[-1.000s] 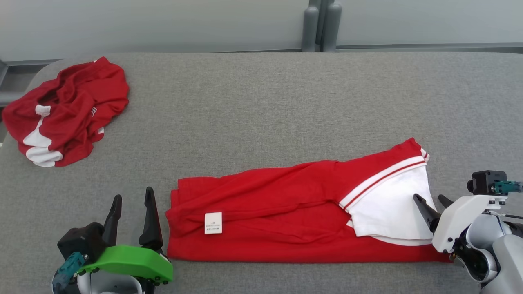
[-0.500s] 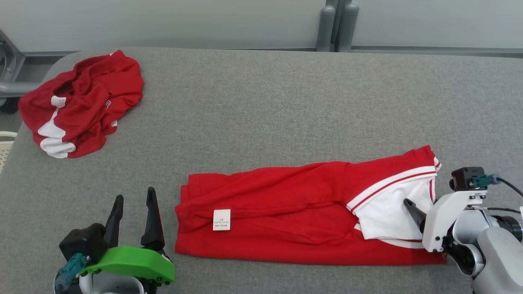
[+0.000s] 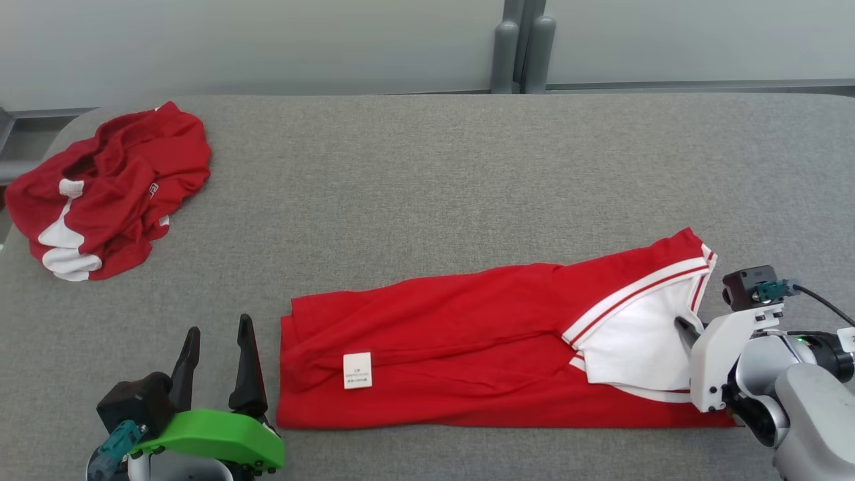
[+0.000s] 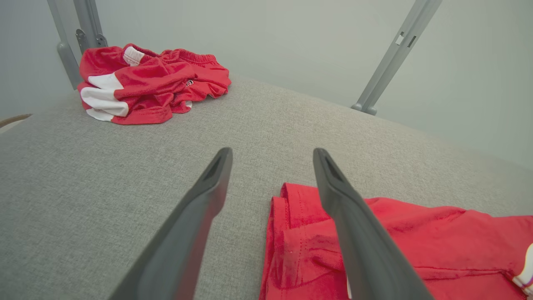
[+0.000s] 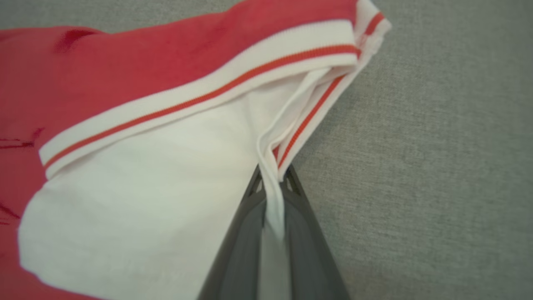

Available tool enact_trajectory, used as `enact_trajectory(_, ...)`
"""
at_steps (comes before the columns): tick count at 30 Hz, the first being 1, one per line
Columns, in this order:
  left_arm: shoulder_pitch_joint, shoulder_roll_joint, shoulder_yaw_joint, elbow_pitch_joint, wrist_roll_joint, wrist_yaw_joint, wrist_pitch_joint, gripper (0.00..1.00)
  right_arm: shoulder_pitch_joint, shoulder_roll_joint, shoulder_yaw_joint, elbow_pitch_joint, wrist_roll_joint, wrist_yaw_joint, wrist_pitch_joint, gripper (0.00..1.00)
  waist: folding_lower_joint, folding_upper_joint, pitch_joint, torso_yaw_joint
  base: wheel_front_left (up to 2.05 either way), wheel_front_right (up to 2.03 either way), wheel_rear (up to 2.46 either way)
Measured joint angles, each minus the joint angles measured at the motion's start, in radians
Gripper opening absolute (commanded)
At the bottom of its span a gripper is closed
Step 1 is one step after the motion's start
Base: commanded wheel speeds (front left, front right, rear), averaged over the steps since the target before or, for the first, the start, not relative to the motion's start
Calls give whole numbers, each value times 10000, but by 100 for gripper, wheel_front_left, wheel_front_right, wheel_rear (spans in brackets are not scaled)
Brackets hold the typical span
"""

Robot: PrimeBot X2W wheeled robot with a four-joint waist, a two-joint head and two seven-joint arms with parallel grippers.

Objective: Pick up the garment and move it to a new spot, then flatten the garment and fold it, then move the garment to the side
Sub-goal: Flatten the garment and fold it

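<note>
Right gripper jaws pinch the white hem of the folded red-and-white fabric garment; left gripper jaws gape empty.

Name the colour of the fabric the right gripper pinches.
White garment fabric with red-striped trim; best in right wrist view.

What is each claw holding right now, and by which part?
The right claw is shut on the folded red fabric garment, pinching its white striped edge. The left claw stands open, holding nothing.
</note>
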Motion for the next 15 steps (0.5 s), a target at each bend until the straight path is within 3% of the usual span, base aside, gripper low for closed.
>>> enact_trajectory(6,39,40,-58,-88,-10,33,33,100,21,-767,-639,-267,161,0,17,0,0,1,-138,-483,0,0,0)
enact_trajectory(15,39,58,-151,-150,-8,86,102,100,-7,-1791,-2424,-499,-305,-2,474,0,0,0,-179,-1299,0,0,0)
